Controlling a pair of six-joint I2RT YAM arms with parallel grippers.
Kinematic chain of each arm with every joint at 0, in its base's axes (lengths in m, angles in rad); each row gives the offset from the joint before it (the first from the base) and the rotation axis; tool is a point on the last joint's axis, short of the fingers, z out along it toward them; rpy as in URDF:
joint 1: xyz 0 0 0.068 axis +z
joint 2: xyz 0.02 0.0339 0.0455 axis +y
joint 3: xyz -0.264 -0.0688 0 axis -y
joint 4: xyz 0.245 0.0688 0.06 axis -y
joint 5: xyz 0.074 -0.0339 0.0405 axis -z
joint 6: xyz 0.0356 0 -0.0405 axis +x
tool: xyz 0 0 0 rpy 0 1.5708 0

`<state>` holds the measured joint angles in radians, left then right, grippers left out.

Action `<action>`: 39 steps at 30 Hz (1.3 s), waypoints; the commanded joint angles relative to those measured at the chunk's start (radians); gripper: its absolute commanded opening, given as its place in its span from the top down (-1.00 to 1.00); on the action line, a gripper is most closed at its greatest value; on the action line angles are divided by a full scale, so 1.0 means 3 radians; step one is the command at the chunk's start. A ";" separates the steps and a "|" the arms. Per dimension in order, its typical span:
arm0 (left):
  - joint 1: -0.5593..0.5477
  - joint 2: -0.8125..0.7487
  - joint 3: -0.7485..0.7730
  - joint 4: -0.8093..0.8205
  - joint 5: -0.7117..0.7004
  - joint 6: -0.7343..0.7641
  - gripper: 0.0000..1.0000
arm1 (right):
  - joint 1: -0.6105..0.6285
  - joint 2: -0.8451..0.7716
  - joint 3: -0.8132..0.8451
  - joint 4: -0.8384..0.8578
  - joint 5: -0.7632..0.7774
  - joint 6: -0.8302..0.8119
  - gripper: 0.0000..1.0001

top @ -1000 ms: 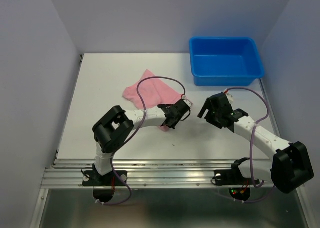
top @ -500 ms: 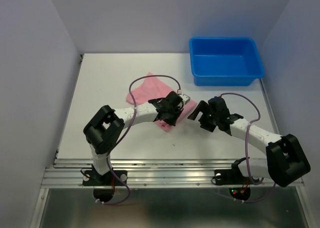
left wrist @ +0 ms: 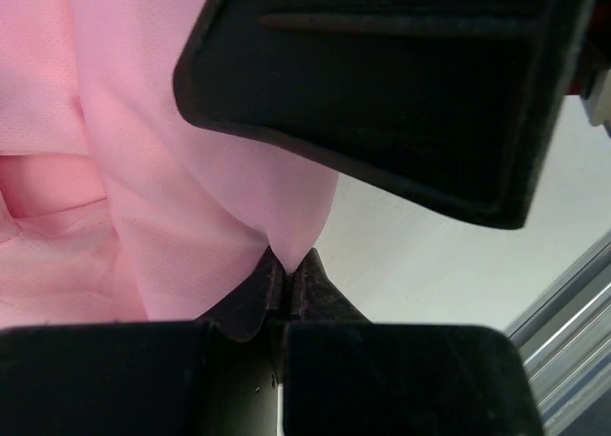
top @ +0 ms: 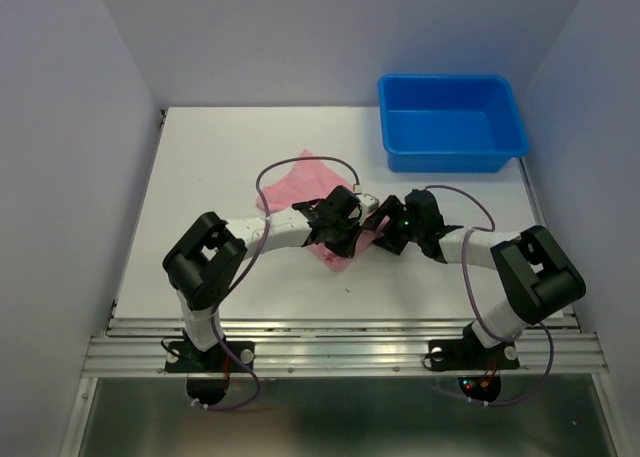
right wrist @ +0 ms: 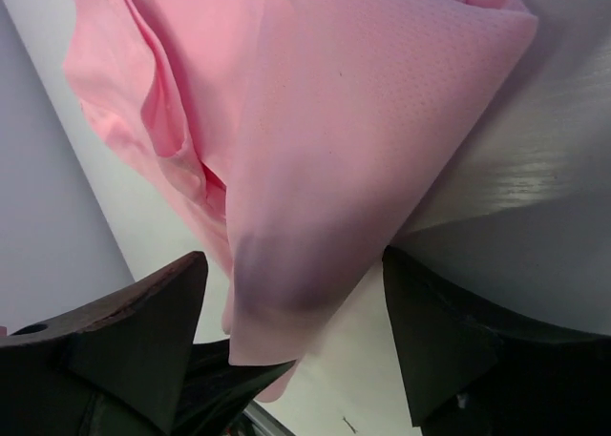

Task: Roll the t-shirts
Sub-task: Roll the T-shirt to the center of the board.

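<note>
Top external view: the thin, soft light pink t-shirt [top: 293, 185] lies rumpled near the middle of the white table [top: 200, 157], its near-right end running under the two wrists; the left gripper [top: 347, 225] and the right gripper [top: 390, 227] come in nose to nose, just beside each other over that end of the cloth; the blue rectangular plastic bin [top: 450, 160] sits at the far right corner of the table, well apart from the shirt; over to the left wrist view, and the left gripper [left wrist: 288, 269] is pinched tight, its fingertips [left wrist: 267, 288] pressed together with a fold of pink fabric caught between them, the rest draping away up and to the left; right wrist view now, and the right gripper [right wrist: 296, 331] stands wide, one of its fingers [right wrist: 124, 331] on either side of a corner of the shirt; the jaws do not clamp it, though whether the cloth brushes a finger I cannot tell
</note>
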<state>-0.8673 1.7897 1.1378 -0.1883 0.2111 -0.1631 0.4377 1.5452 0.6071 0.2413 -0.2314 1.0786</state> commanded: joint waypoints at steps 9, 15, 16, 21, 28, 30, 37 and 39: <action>0.0012 -0.0310 -0.0065 0.0060 0.0017 -0.0009 0.58 | 0.0024 0.0275 -0.0009 0.0489 0.0020 0.0316 0.27; -0.0024 -0.0525 -0.0085 -0.0201 -0.0269 0.0109 -0.65 | 0.0054 0.0218 -0.0035 0.0520 0.0050 0.0326 0.99; -0.0034 -0.0576 -0.0090 -0.0231 -0.0325 0.0119 -0.68 | 0.0054 0.0183 -0.0035 0.0510 0.0050 0.0321 0.99; -0.0228 -0.0730 -0.0142 -0.0201 -0.1009 0.0165 -0.76 | 0.0054 0.0075 -0.0040 0.0367 0.0096 0.0306 0.98; -0.0468 -0.0755 -0.0168 -0.0022 -0.1282 0.0268 -0.77 | 0.0054 -0.0022 -0.0060 0.0259 0.0127 0.0327 0.99; -0.0468 -0.0649 -0.0045 -0.0113 -0.1256 0.0181 -0.58 | 0.0054 -0.0053 -0.0070 0.0239 0.0142 0.0347 0.99; -0.0693 -0.0541 -0.0050 -0.0037 -0.1598 0.0165 -0.56 | 0.0054 -0.0043 -0.0045 0.0234 0.0112 0.0393 0.99; -0.0729 -0.0490 -0.0045 -0.0042 -0.1629 0.0165 -0.55 | 0.0054 -0.0037 -0.0040 0.0234 0.0096 0.0413 0.98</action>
<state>-1.0615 1.6207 1.1076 -0.2195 -0.2161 -0.1123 0.4465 1.5574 0.5915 0.2993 -0.2108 1.1831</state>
